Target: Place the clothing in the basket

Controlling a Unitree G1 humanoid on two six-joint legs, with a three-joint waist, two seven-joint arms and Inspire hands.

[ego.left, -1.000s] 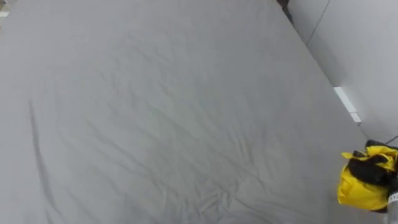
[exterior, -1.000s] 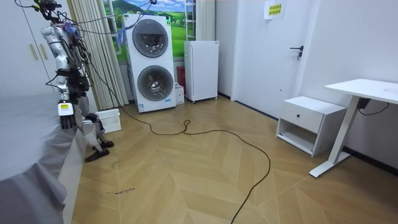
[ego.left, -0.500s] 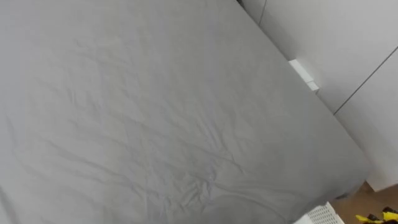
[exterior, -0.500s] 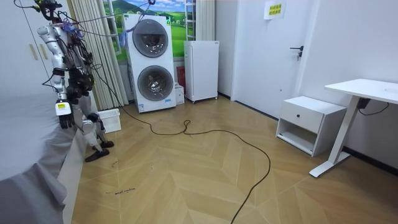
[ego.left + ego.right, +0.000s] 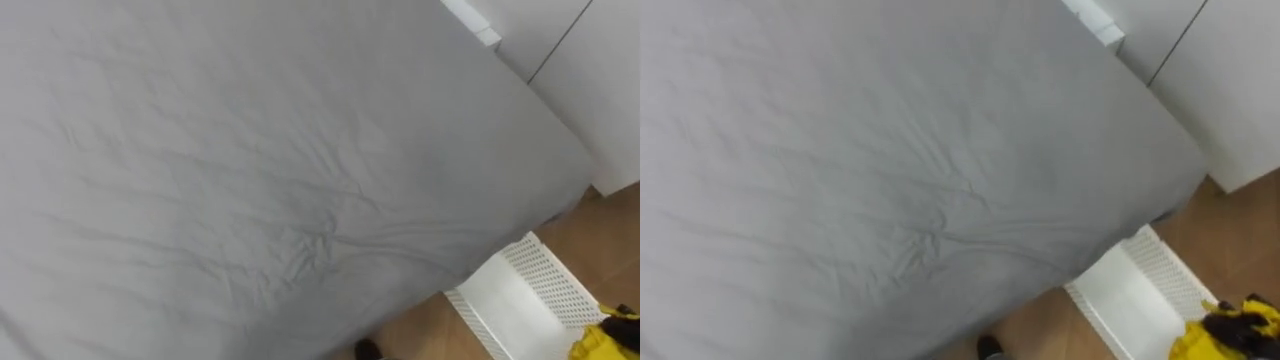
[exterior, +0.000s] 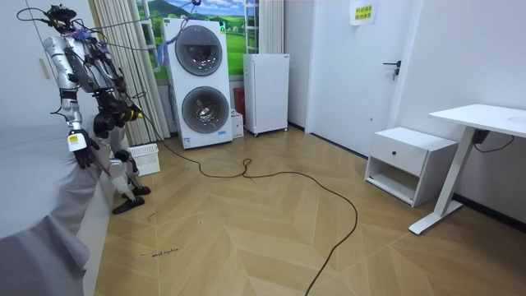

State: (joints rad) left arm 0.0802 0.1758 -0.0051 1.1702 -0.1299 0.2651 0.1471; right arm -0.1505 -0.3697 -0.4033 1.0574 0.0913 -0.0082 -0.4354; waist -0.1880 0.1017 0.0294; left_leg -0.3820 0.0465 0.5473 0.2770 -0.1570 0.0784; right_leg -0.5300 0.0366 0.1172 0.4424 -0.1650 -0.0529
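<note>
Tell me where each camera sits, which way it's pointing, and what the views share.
Left eye view: on the robot's head, looking down at the grey bed and the white basket beside it.
Right eye view: just alongside, same downward look; right hand grips a yellow garment.
Room view: across the floor, facing the whole robot at the bed's edge, left hand hanging.
Shared: bed and basket.

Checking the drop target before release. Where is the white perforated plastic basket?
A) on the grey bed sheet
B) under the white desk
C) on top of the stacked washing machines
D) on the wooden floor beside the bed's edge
D: the white perforated plastic basket stands on the wooden floor by the edge of the grey-sheeted bed. The right hand, curled on a yellow garment, is close by.
</note>
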